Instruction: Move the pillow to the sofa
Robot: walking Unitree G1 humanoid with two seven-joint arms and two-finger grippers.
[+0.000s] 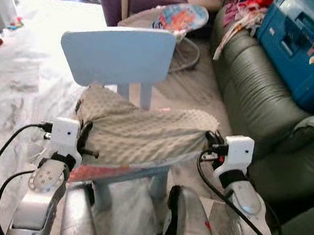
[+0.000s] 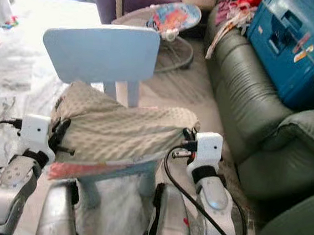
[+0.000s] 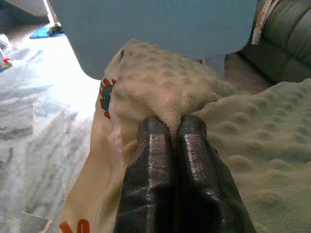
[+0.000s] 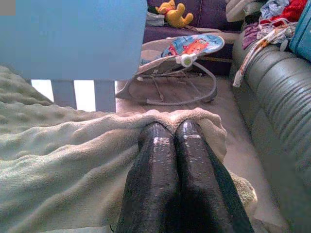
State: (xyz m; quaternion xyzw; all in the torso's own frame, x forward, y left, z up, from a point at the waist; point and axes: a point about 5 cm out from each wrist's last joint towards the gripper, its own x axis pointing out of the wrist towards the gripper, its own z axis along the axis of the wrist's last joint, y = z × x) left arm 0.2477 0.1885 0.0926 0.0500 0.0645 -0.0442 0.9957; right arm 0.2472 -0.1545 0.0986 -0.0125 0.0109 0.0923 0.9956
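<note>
Crosswise above the chair [image 1: 118, 53] seat hangs the pillow [image 1: 139, 132], left gripper [image 1: 85, 138] pinched shut on its left end, right gripper [image 1: 213, 142] on its right; sofa [image 1: 259, 99] stands beyond the right gripper

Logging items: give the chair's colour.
Light blue chair, clearest in the left eye view.

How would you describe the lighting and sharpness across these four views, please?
Left eye view: floor at upper left washed out by glare; pillow and sofa evenly lit, slightly soft. Left wrist view: floor overexposed, left hand sharp with sheen, shut on the pillow. Right wrist view: bright gaps between the chair slats; right hand glossy, clamped on the pillow.
</note>
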